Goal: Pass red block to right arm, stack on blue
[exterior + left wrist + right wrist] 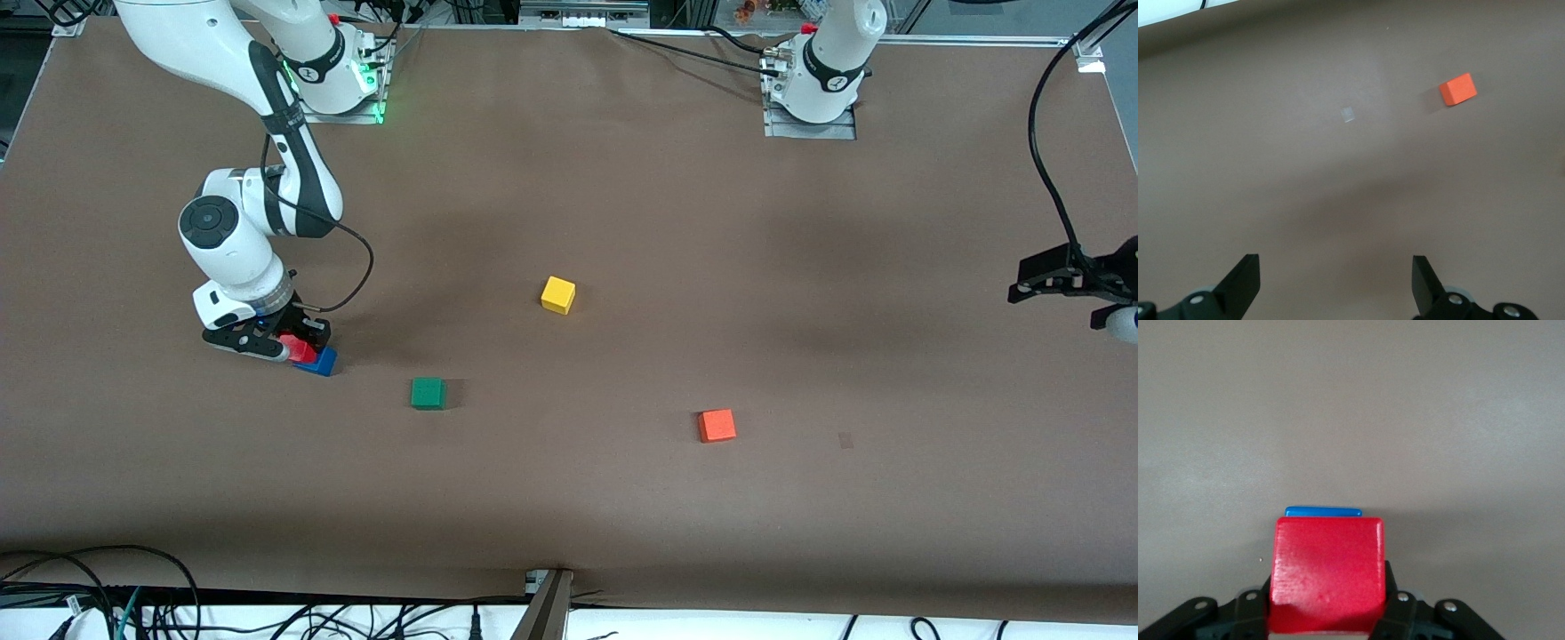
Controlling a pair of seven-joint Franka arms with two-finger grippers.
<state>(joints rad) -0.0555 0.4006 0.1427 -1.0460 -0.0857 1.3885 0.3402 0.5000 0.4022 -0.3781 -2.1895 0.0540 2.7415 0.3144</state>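
Red block (1327, 570) clamped in right tool (1328, 613) above blue cube (1323, 511).

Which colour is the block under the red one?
Blue, seen best in the front view, beneath the red block.

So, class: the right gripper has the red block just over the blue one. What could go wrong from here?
1. The red block looks offset over the blue block, which peeks out at one edge; released like this it may sit crooked or tip off.
2. The right gripper is low beside the stack; opening or lifting could knock either block.
The left gripper is open toward the left arm's end.
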